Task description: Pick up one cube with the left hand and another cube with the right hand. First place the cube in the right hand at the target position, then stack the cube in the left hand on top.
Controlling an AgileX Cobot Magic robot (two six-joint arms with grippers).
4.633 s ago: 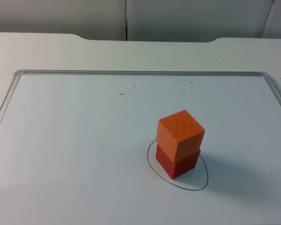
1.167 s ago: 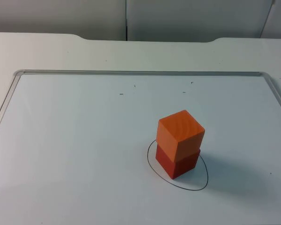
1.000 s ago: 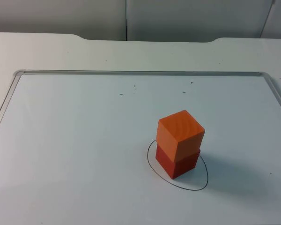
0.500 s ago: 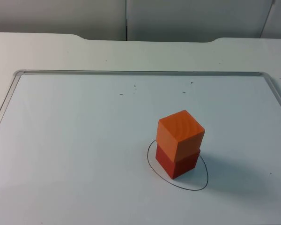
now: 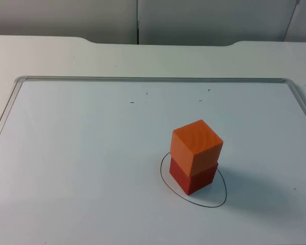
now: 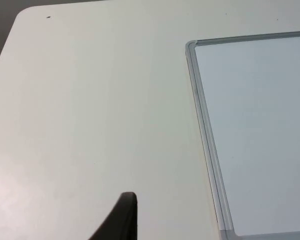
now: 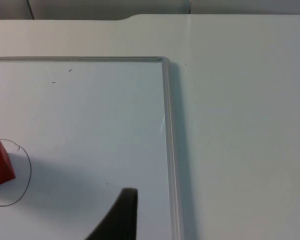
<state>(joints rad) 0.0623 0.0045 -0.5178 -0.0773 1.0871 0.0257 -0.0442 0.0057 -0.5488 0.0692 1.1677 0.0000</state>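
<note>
The white bench (image 5: pixel 51 56) ends at a grey wall (image 5: pixel 194 20) with a vertical seam; a whiteboard (image 5: pixel 92 153) with a thin metal frame lies flat on it, and a few small dark specks mark the board; a hand-drawn black oval (image 5: pixel 220 196) sits on the board's right half. Two cubes stand there, one stack: the red cube (image 5: pixel 194 178) rests inside the oval, and the orange cube (image 5: pixel 196 147) sits squarely on top of it, touching, slightly turned. The left pincer (image 6: pixel 121 220) hangs over bare bench just beside the board's left frame; the right pincer (image 7: pixel 121 216) waits over the board near its right frame, well apart from the red cube; of each, one black fingertip shows, so I cannot tell whether they are spread or pressed together.
</note>
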